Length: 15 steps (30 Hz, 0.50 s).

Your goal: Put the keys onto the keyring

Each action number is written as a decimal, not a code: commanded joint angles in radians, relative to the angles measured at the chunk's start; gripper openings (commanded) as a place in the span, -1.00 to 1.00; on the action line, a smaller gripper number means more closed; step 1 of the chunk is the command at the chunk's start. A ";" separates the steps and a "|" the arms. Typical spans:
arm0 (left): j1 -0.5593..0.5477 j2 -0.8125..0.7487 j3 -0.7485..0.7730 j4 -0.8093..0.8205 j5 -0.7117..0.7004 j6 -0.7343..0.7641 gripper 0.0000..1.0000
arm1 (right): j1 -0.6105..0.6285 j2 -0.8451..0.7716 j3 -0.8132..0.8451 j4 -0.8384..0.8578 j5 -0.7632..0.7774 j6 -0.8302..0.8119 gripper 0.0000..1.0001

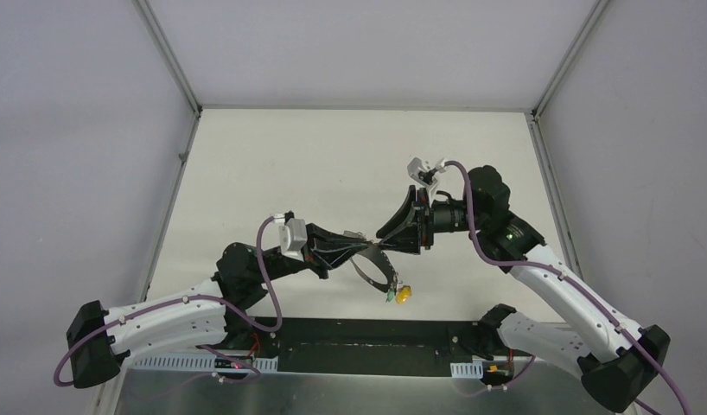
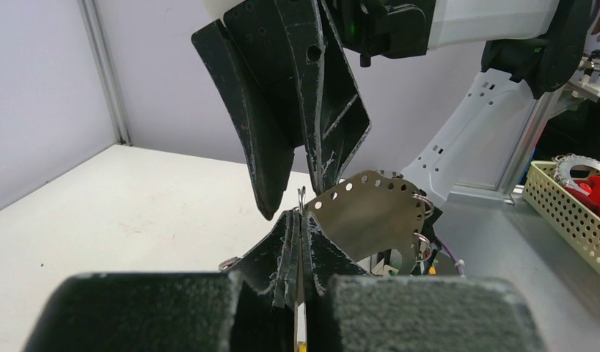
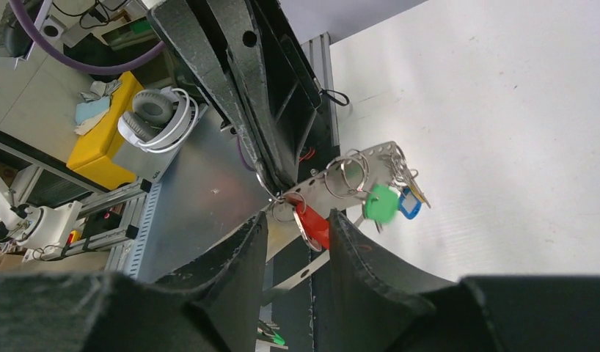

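My left gripper is shut on the keyring, a flat grey metal band with holes, and holds it above the table. The left wrist view shows the jaws pressed on the band's edge. Keys hang from the band on small rings: yellow in the top view, and red, green and a blue tag in the right wrist view. My right gripper is open, facing the left one. In its wrist view the red key sits between its fingers, untouched.
A black base strip runs along the near table edge. Off the table, a yellow basket holds red parts, and white headphones lie by a yellow box. Frame posts stand at the far corners.
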 commanded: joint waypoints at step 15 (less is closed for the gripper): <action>-0.007 -0.058 0.202 -0.454 -0.262 -0.362 -1.00 | -0.002 -0.076 0.041 -0.018 0.122 -0.022 0.03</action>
